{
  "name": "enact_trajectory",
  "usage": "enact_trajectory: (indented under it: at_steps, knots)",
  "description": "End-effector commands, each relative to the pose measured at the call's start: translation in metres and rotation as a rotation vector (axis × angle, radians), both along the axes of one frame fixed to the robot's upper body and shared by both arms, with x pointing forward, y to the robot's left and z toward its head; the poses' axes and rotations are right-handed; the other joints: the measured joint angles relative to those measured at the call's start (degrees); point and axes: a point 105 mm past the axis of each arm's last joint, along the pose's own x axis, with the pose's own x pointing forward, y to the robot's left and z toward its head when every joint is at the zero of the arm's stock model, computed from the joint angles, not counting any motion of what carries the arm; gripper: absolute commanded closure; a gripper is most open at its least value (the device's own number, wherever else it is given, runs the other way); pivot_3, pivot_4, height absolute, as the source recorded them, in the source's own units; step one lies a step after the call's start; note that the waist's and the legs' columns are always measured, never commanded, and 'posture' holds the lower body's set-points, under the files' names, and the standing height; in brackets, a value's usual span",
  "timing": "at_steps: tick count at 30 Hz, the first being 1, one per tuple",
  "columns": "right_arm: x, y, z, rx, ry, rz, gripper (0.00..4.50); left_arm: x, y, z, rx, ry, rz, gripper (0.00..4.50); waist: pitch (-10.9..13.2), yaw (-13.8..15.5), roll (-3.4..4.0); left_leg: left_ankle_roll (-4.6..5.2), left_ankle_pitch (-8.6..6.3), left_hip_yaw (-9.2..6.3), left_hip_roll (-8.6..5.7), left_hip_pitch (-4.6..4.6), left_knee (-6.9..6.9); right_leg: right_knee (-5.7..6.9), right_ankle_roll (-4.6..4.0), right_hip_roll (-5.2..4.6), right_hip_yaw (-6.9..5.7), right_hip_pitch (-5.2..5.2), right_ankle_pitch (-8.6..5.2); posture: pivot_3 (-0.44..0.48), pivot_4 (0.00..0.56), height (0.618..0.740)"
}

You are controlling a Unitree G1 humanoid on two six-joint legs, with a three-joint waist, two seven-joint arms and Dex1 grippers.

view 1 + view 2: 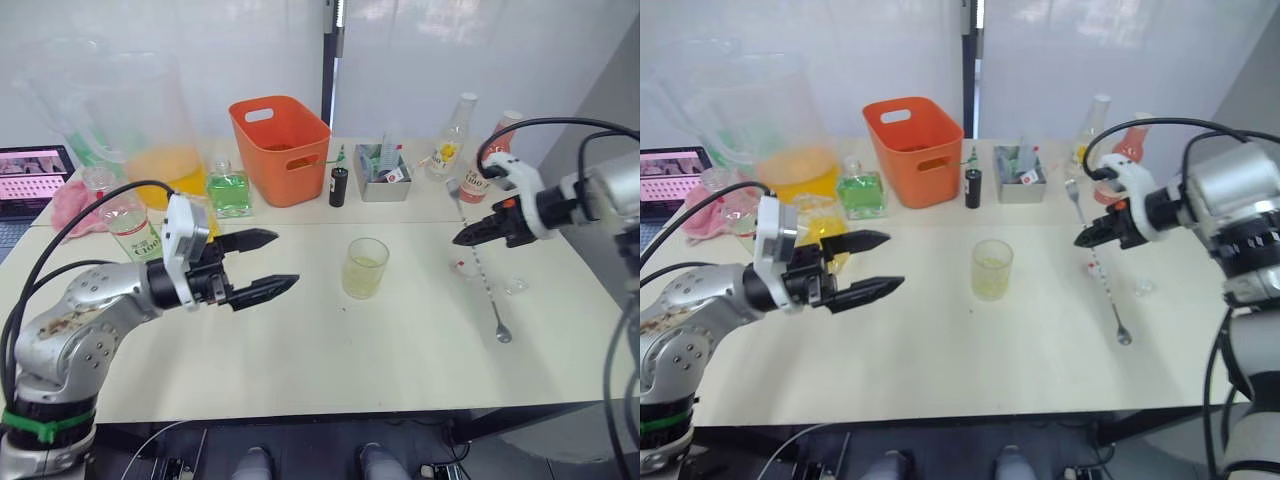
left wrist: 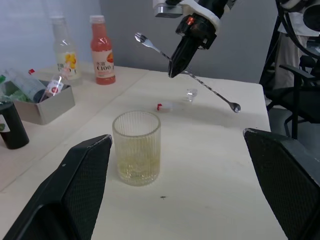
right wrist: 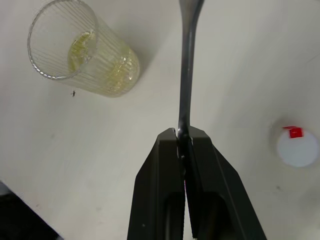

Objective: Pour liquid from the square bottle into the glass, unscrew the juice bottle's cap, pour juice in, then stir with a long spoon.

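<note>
Ribbed glass upright near centre of pale table, part-filled with yellowish liquid. Right gripper at about 3 o'clock from glass, raised off the surface, fingers pressed together and pinching the thin shaft of long spoon partway along. Spoon tilted, bowl end down at 5 o'clock from gripper near the tabletop, forked end up behind it. Small white cap with red mark lying on table just beside spoon line.

Left gripper at 9 o'clock from glass, well apart from it, fingers spread wide, holding nothing, pointed at glass.

Along far edge: orange bin at 11 o'clock from glass, green square bottle beside it. Pink juice bottle and clear yellow-label bottle at 1 o'clock, both upright.
</note>
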Motion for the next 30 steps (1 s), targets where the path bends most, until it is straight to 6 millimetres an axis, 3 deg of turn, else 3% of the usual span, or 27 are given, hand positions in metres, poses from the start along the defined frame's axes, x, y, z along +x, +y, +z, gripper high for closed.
enact_trajectory:
  at_steps: [1, 15, 18, 21, 22, 30]
  knots:
    - [0.007, -0.005, -0.011, -0.023, 0.028, -0.045, 4.5, -0.014, -0.002, 0.006, 0.013, -0.032, -0.03, 0.05, 0.01, 0.29, 0.02, 0.0, 0.0, 0.01, 0.0, -0.01, 0.01, -0.01, -0.02, 0.0, 0.0, -0.01, 0.02, 0.0, 0.15, 0.738]
    - [0.027, 0.004, -0.084, -0.104, 0.118, -0.142, 4.5, -0.034, -0.002, -0.012, 0.093, 0.08, -0.066, 0.05, 0.01, 0.5, 0.02, -0.01, 0.0, 0.01, -0.01, -0.04, 0.03, 0.02, 0.0, 0.0, -0.01, -0.01, 0.05, 0.0, 0.15, 0.738]
    - [0.027, 0.007, -0.09, -0.094, 0.126, -0.146, 4.5, -0.038, 0.0, -0.02, 0.153, 0.095, -0.073, 0.05, 0.01, 0.39, 0.02, -0.01, 0.0, 0.0, 0.0, -0.01, 0.02, 0.03, -0.01, 0.02, -0.02, 0.01, 0.05, 0.0, 0.15, 0.738]
    - [0.027, 0.006, -0.092, -0.104, 0.125, -0.144, 4.5, -0.026, 0.004, -0.015, 0.143, 0.057, -0.011, 0.05, 0.01, 0.38, 0.02, -0.01, 0.0, 0.01, 0.0, 0.03, 0.05, 0.04, -0.02, 0.02, -0.02, 0.05, 0.06, 0.0, 0.15, 0.738]
    - [0.027, 0.005, -0.092, -0.104, 0.121, -0.142, 3.84, -0.025, 0.003, -0.012, 0.13, 0.047, -0.007, 0.0, 0.01, 0.42, 0.01, -0.01, 0.01, 0.0, 0.0, 0.1, 0.06, 0.05, 0.0, 0.03, -0.02, 0.11, 0.05, 0.0, 0.15, 0.738]
    - [0.03, -0.009, -0.065, -0.118, 0.015, -0.122, 1.1, -0.024, 0.005, -0.008, 0.141, 0.022, -0.02, 0.0, 0.01, 0.68, 0.03, -0.03, 0.02, 0.0, -0.01, 0.21, 0.12, 0.03, 0.11, 0.01, -0.01, 0.25, -0.02, 0.0, 0.15, 0.738]
